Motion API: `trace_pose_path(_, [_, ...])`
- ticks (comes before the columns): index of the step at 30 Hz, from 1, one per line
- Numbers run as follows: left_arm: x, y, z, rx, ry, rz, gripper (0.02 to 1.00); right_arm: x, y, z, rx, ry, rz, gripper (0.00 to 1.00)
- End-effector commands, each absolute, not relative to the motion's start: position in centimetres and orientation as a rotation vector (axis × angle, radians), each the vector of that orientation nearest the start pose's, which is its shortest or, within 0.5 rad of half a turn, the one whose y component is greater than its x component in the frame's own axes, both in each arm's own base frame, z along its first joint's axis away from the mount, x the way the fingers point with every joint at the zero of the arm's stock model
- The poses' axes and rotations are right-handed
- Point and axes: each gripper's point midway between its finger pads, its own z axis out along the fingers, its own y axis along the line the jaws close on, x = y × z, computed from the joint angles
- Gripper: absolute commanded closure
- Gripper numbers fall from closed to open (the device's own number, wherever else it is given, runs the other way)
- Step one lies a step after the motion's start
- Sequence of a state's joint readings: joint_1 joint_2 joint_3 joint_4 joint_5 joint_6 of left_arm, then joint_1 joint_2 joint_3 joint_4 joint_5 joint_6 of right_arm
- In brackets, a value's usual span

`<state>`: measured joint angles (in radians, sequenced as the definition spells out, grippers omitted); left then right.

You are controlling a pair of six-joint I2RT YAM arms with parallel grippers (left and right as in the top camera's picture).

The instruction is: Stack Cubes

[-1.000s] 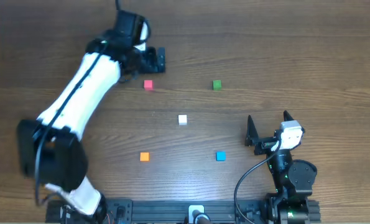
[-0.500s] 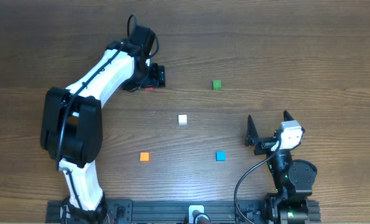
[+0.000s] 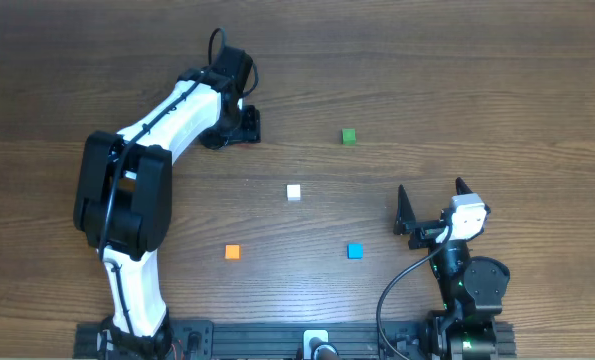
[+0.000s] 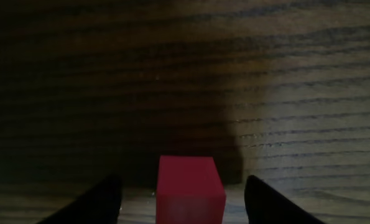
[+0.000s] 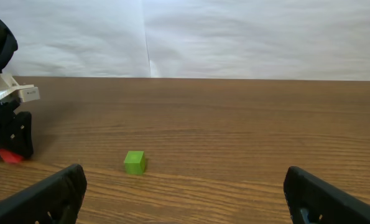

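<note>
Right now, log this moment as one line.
left claw open around red cube | right claw open, empty | green cube, white cube, orange cube, blue cube unstacked

Top view straight down; left wrist near red cube (image 4: 191, 191); right wrist raised, level; green cube (image 5: 134, 162) shared

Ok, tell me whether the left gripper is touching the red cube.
Apart. In the left wrist view the red cube sits inside the open left gripper, with a clear gap on each side.

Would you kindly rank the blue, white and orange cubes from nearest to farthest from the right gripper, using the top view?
1. Blue cube, on the right arm's side, close to the right gripper.
2. White cube, mid-table.
3. Orange cube, on the left arm's side.
</note>
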<state>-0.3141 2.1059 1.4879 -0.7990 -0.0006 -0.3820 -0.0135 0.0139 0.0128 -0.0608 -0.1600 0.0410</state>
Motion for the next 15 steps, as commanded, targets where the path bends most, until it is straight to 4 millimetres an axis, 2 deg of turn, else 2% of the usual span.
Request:
trace_pose_path(1, [40.99,-13.31,0.28,-0.084,2.988,-0.062,0.498,24.45,2.46,15.98,-0.086,1.632,0.153,0.007])
trace_pose_path(5, [40.97,-13.31,0.28,-0.084,2.988,-0.062,0.623,24.45,2.46,15.98,-0.086,1.632,0.153,0.009])
trace_pose_path(11, [40.96,-13.36,0.28,-0.083,2.989,-0.063,0.720,24.45,2.46,15.98,-0.086,1.632,0.153,0.007])
trace_pose_path(15, [40.73,-14.19,0.39,-0.054,2.987,-0.067,0.827,24.45,2.46,15.98,-0.086,1.632,0.153,0.009])
